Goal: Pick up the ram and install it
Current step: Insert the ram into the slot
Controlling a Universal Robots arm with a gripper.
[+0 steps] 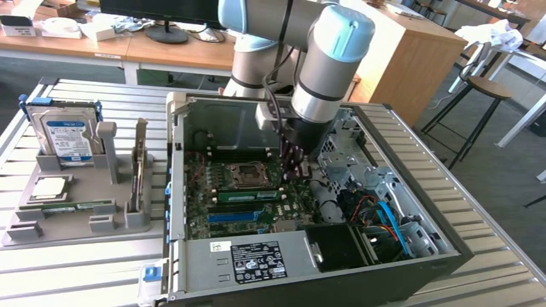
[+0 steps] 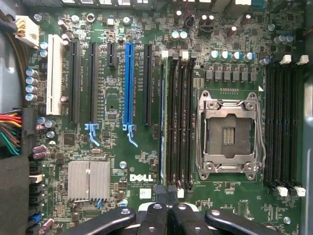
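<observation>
A ram point(image 1: 248, 195), a long green stick, stands on edge in a memory slot of the motherboard point(image 1: 224, 206), just beside the empty processor socket point(image 1: 245, 173). In the wrist view the ram point(image 2: 164, 122) shows edge-on in the outermost of the black slots next to the socket point(image 2: 229, 134). My gripper point(image 1: 296, 174) hangs inside the open computer case, over the end of those slots. Its black fingers point(image 2: 156, 218) are pressed together in the wrist view, so the gripper point(image 2: 167, 205) is shut with nothing between them.
The case walls point(image 1: 175, 166) surround the arm, with a drive cage and cables point(image 1: 375, 211) on the exterior view's right. A grey holder point(image 1: 77, 192) on the exterior view's left carries a hard drive point(image 1: 66, 137), a square chip point(image 1: 50, 187), a second green stick point(image 1: 73, 206) and an upright card point(image 1: 139, 167).
</observation>
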